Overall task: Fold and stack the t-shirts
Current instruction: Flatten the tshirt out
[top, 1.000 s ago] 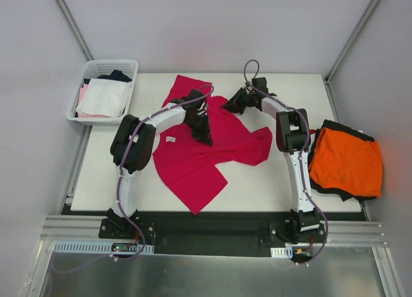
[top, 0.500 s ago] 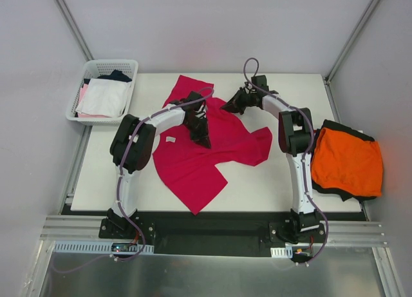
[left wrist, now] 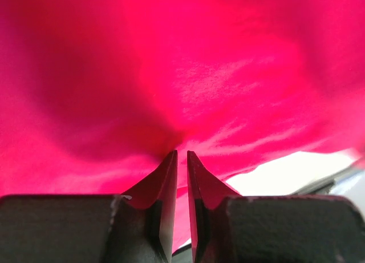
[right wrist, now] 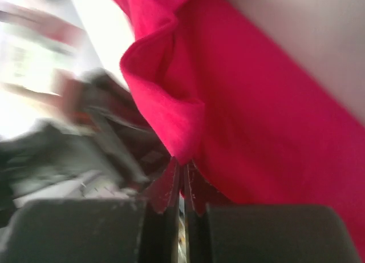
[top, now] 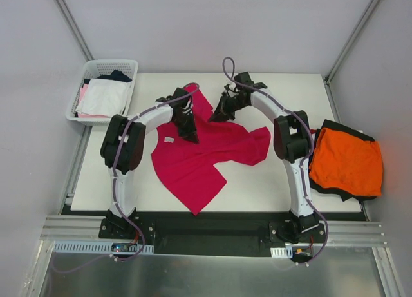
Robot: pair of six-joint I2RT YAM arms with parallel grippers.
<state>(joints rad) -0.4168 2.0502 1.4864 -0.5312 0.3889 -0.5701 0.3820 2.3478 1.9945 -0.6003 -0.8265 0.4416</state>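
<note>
Top external: only my right end effector (top: pixel 219 111) pinches the crimson t-shirt (top: pixel 193 165) mid-fold, probably needs carrying over evenly next.

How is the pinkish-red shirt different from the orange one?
The crimson t-shirt lies spread out and rumpled; the orange t-shirt is folded, off to the right. Only the right end effector pinches the crimson t-shirt; neither end effector touches the orange t-shirt. Both are plain cloth.
</note>
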